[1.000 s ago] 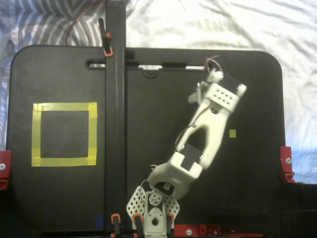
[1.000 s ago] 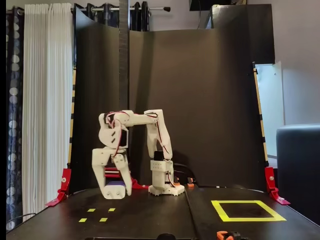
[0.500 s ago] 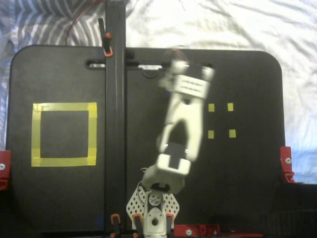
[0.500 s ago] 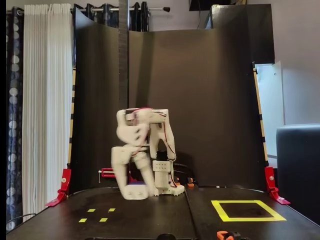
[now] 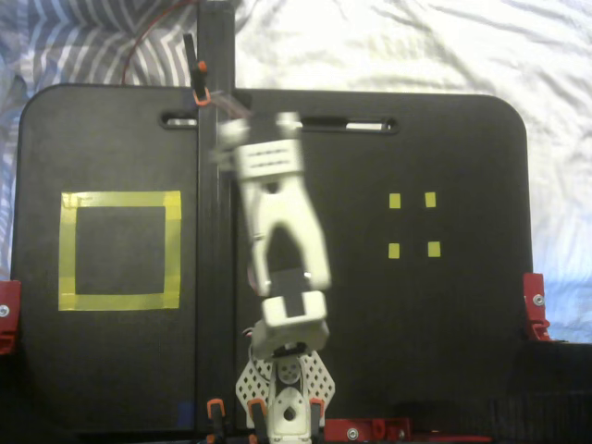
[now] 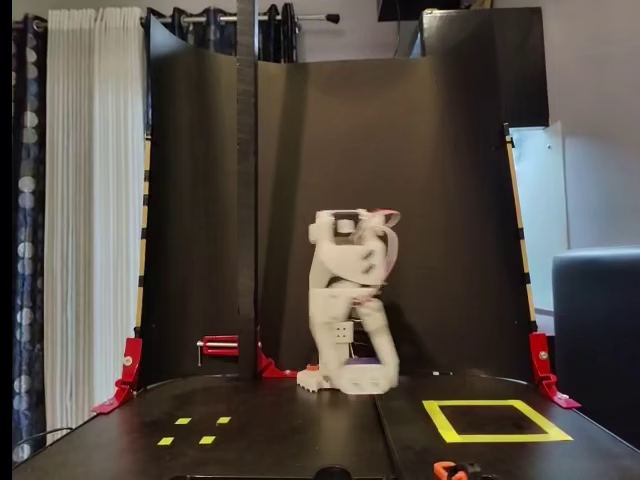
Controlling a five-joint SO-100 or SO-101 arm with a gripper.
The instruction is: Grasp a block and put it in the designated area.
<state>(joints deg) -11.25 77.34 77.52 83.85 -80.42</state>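
One arm folded, gripper (image 6: 366, 376) low, blurred.

The white arm (image 5: 277, 250) runs from its base at bottom centre up to the upper middle, blurred; the yellow square (image 5: 120, 250) lies at left; four small yellow markers (image 5: 413, 225) sit at right, uncovered.

I can read no text, label, brand or number in either fixed view. Nothing legible stands on my arm, on the black board, or on the backdrop.
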